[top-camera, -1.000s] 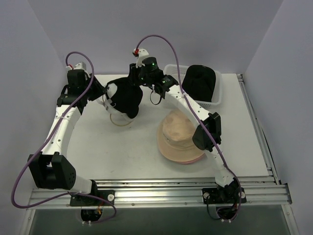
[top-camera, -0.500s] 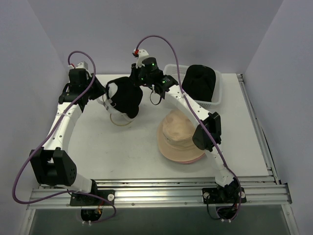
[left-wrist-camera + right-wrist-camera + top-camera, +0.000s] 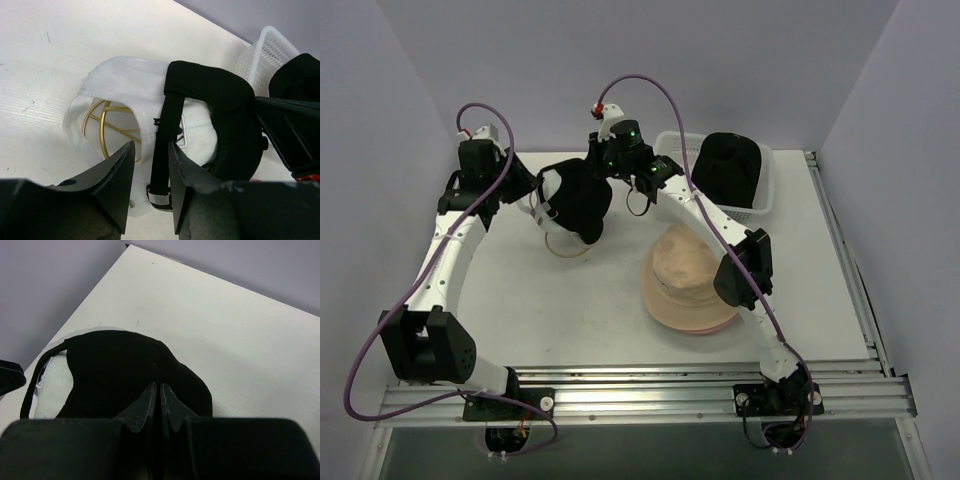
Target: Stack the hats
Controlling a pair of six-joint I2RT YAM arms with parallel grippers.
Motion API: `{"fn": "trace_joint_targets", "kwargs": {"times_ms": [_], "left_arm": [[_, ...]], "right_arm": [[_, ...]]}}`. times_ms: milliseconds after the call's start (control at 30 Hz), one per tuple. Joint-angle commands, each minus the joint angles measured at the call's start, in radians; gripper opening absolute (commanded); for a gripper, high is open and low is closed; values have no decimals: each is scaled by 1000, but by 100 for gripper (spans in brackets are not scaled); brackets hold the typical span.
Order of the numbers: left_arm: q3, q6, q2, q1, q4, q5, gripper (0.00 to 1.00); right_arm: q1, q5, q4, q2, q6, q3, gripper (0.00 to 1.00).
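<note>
A black cap (image 3: pixel 580 200) lies over a white cap (image 3: pixel 548 186) at the back left of the table; both sit on a gold wire frame (image 3: pixel 565 250). My right gripper (image 3: pixel 606 172) is shut on the crown of the black cap (image 3: pixel 115 370), pinching its fabric. My left gripper (image 3: pixel 533 200) is open at the caps' left side, with the black cap's rear strap (image 3: pixel 161 150) between its fingers. The white cap (image 3: pixel 125 80) and gold frame (image 3: pixel 107 127) show there too. A tan bucket hat (image 3: pixel 688 270) sits on a pink one (image 3: pixel 705 326) at centre right. A black hat (image 3: pixel 730 168) rests in the basket.
The white mesh basket (image 3: pixel 766 196) stands at the back right and shows in the left wrist view (image 3: pixel 260 55). The right arm reaches over the tan hat. The table's back and left edges run close to the caps.
The left arm has shifted slightly near the caps. About as much of the gold frame's ring shows under the caps as before. The right gripper still pinches the black cap.
</note>
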Motion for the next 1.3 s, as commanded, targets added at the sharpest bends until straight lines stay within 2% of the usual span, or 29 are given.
{"fn": "trace_joint_targets", "kwargs": {"times_ms": [0, 533, 1033, 1267], "left_arm": [[18, -11, -71, 4, 45, 0, 42], [32, 15, -24, -35, 67, 46, 42], [32, 43, -31, -35, 16, -37, 42], [23, 43, -27, -35, 22, -33, 42]], "right_arm": [[-5, -6, 34, -74, -9, -8, 0], [3, -7, 54, -117, -7, -23, 0], [18, -20, 82, -166, -2, -44, 0], [34, -23, 82, -163, 4, -41, 0]]}}
